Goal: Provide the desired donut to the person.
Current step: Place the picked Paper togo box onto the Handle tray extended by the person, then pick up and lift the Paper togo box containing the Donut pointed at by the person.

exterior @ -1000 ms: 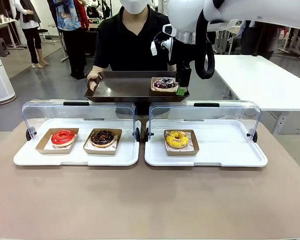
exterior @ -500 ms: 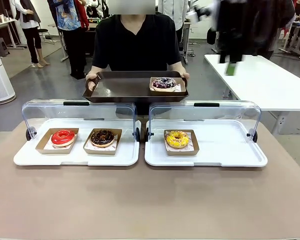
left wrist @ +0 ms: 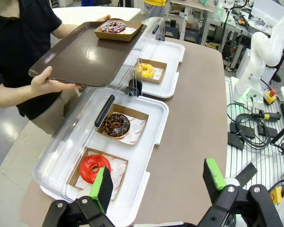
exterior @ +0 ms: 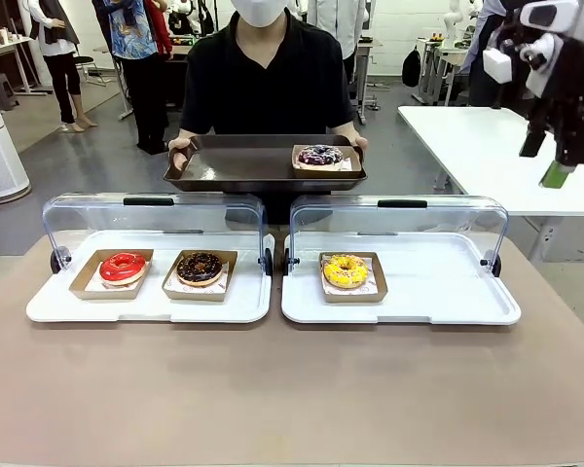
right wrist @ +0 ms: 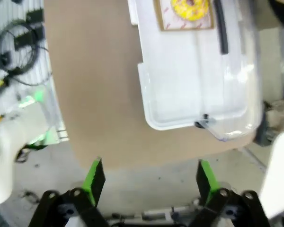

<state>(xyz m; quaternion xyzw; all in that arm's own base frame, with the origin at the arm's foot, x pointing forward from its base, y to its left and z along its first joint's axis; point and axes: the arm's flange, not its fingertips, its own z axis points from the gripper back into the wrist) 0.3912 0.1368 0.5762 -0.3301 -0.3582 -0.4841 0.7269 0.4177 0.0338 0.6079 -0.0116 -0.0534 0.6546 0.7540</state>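
Across the brown bench (exterior: 273, 389), the person in a black polo (exterior: 263, 78) holds a dark brown plastic tray (exterior: 234, 165) bearing the purple-glazed donut (exterior: 319, 156) in its cardboard holder; the handover looks complete. The right pincer (exterior: 543, 163) and left pincer (left wrist: 158, 179) stand apart, empty. Next, seemingly, comes parking clear.

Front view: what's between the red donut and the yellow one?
Chocolate donut, beside the red donut on the left white tray; the yellow donut sits on the right one. Front view.
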